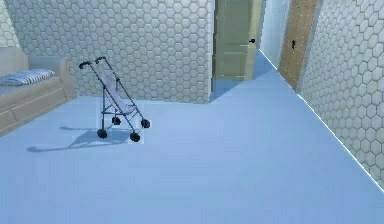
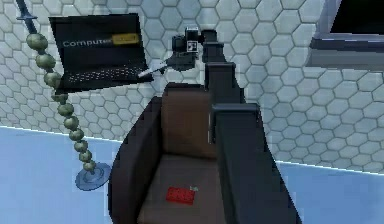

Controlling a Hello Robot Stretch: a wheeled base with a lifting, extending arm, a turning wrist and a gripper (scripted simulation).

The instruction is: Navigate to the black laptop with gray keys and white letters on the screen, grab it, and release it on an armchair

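The black laptop [image 2: 95, 48] hangs in the air at the arm side view's upper left, lid up, with grey keys and white letters on its dark screen. My gripper [image 2: 152, 71] holds it by its right edge, clear of every surface. Below and to the right stands a dark brown armchair [image 2: 180, 140], its seat lower than the laptop. The dark arm bar [image 2: 238, 135] rises along the armchair's right side.
A small red thing [image 2: 180, 194] lies on the armchair's seat. A beaded green floor stand [image 2: 62, 105] rises left of the chair. In the forward view a stroller [image 1: 118, 105] stands on the blue floor, a sofa [image 1: 25, 85] at left, doors [image 1: 235, 40] beyond.
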